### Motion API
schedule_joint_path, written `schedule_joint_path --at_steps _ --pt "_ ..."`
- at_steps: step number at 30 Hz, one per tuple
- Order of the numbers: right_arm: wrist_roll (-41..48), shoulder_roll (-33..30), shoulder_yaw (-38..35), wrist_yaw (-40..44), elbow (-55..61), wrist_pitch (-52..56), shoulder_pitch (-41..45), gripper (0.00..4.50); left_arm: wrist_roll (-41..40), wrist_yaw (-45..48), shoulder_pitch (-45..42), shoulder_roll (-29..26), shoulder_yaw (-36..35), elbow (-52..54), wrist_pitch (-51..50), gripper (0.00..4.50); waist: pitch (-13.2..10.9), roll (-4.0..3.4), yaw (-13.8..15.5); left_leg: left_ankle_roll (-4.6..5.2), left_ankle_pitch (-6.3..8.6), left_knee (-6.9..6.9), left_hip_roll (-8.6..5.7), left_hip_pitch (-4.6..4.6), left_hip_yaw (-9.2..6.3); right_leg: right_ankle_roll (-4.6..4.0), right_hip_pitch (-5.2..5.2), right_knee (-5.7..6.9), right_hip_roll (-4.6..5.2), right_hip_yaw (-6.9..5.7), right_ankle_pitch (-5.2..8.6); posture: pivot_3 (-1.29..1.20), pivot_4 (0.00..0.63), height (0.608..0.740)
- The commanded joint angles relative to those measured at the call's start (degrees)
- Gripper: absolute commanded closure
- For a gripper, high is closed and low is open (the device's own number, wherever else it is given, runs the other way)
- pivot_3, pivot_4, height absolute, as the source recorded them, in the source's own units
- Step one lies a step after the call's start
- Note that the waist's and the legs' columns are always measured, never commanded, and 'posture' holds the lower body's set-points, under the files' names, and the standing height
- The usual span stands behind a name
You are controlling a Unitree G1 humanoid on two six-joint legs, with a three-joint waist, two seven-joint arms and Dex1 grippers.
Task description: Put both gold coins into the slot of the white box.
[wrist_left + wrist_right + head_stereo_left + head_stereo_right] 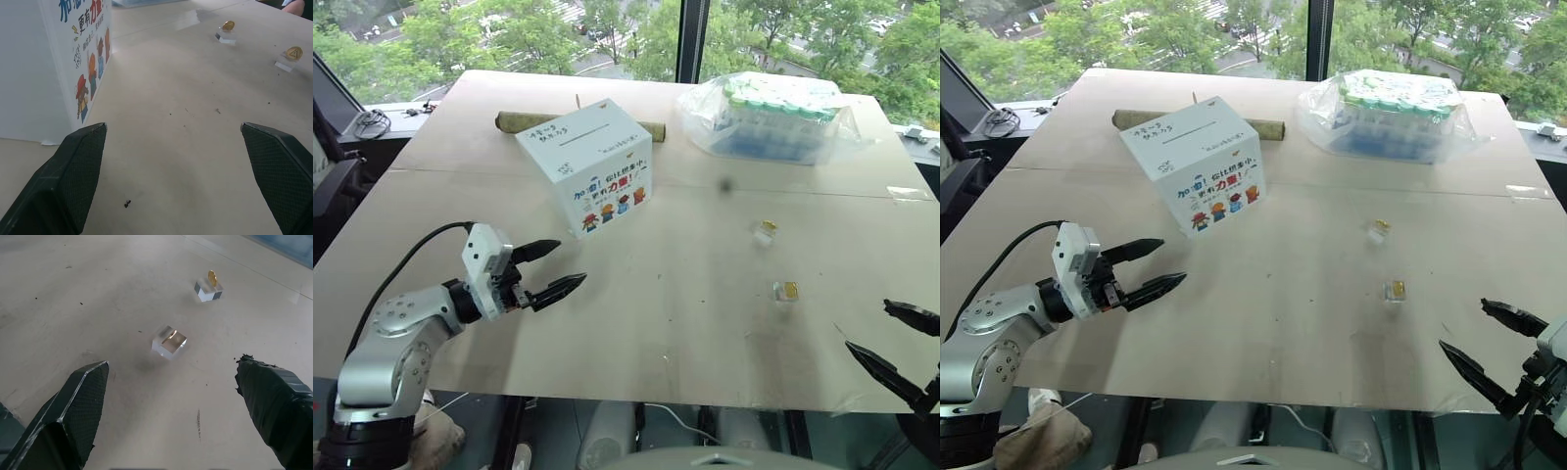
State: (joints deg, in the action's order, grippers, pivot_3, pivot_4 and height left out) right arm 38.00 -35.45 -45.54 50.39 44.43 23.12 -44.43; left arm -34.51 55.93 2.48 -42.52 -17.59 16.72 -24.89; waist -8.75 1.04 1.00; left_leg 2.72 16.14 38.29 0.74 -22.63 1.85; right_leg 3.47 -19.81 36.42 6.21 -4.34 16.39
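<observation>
The white box with cartoon figures stands at the table's left middle, and the dark slot runs across its top face. Two gold coins sit on small clear holders right of centre, the farther coin and the nearer coin. My left gripper hovers open in front of the box, nothing between its fingers. In the left wrist view the box's side is close by, with both coins beyond. My right gripper is open near the table's front right edge, a short way from the nearer coin.
A clear bag of green-capped tubes lies at the back right. A brown cardboard roll lies behind the box. The table's front edge runs just below my right gripper. Cables sit off the far left corner.
</observation>
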Motion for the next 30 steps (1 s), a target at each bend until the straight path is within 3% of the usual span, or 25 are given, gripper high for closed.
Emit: schedule_joint_path --at_steps 1,4,8,11,13,21,24,30 --pt "0.3 0.1 -1.5 -4.8 2.6 2.7 0.3 0.03 -2.4 3.1 -2.2 -1.5 0.2 0.6 -0.5 0.03 0.0 0.0 0.0 0.0 0.0 0.0 0.0 0.0 0.0 0.0 0.0 0.0 0.0 0.0 0.0 0.0 0.15 0.74" --pt "-0.8 -1.5 1.7 -17.2 9.2 13.5 3.1 0.03 -5.5 7.8 -6.1 -2.4 4.6 3.7 -2.8 0.03 0.0 -0.01 0.2 -0.01 0.0 0.02 0.02 -0.05 -0.03 0.0 -0.01 0.01 0.01 -0.06 0.0 0.0 0.15 0.74" --pt "7.4 -4.8 6.1 -25.1 11.0 24.7 10.5 0.03 -8.1 11.2 -9.4 -2.8 7.6 5.7 -4.1 0.03 0.0 0.01 -0.2 -0.02 -0.01 0.05 0.01 -0.03 -0.01 -0.01 -0.01 0.03 0.0 0.01 -0.02 0.0 0.15 0.74" --pt "13.4 -4.6 9.8 -32.8 10.4 31.8 17.3 0.87 -8.3 14.1 -11.6 -3.2 10.1 6.9 -3.6 0.0 0.0 -0.04 -0.2 -0.02 -0.01 0.02 0.01 -0.04 -0.01 -0.02 -0.02 0.02 -0.2 -0.01 -0.01 0.0 0.15 0.74" --pt "15.6 -4.2 12.3 -38.9 9.2 37.2 22.0 1.82 -7.8 15.6 -13.1 -3.1 11.7 7.5 -2.8 0.0 0.0 -0.06 -0.1 -0.02 -0.01 0.0 -0.01 -0.06 -0.01 -0.02 -0.02 0.0 -0.24 -0.04 0.0 0.0 0.15 0.74" --pt "24.8 -1.8 18.8 -53.5 2.9 48.7 34.7 1.82 -7.3 18.2 -15.6 -3.1 13.4 7.0 -1.0 0.0 0.0 -0.07 -0.2 0.0 -0.01 0.02 -0.08 -0.1 -0.01 0.0 -0.02 -0.01 -0.27 -0.05 -0.01 0.0 0.15 0.74" --pt "26.4 -1.2 20.4 -56.5 1.6 50.3 38.0 2.69 -7.1 18.6 -15.7 -3.2 13.4 6.8 -0.7 0.0 0.0 -0.09 -0.2 0.0 -0.01 0.02 -0.08 -0.09 -0.01 0.01 -0.04 0.01 -0.28 -0.04 -0.01 0.0 0.15 0.74" --pt "27.1 -0.6 22.8 -58.9 -0.5 51.5 40.7 2.69 -7.0 18.3 -14.9 -3.3 12.8 6.9 -0.4 0.0 0.0 -0.08 -0.1 0.0 -0.01 0.02 -0.09 -0.12 0.0 0.01 -0.05 0.0 -0.28 -0.05 -0.01 0.0 0.15 0.74"
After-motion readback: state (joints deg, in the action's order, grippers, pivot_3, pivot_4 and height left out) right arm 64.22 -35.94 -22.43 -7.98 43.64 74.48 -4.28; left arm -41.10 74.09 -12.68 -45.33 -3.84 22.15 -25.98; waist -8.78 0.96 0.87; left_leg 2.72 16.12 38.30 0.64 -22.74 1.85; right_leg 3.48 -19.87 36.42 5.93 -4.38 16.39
